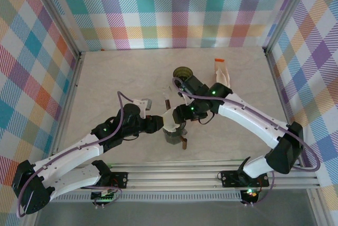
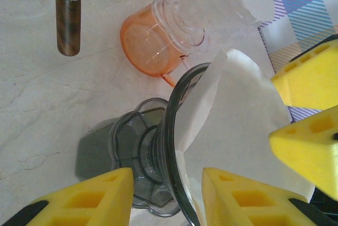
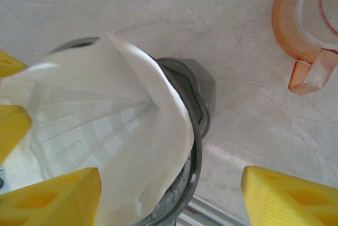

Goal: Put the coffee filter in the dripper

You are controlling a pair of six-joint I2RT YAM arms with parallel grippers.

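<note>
The coffee filter point(image 3: 105, 125) is sitting inside the grey dripper point(image 3: 198, 94) toward the table's near edge, with one folded edge poking above the rim. The left gripper point(image 2: 168, 178) is partly open at the dripper's rim. The right gripper point(image 3: 170, 176) is hovering wide open and empty-handed, straddling the filter, so it is likely best placed to seat it.
</note>
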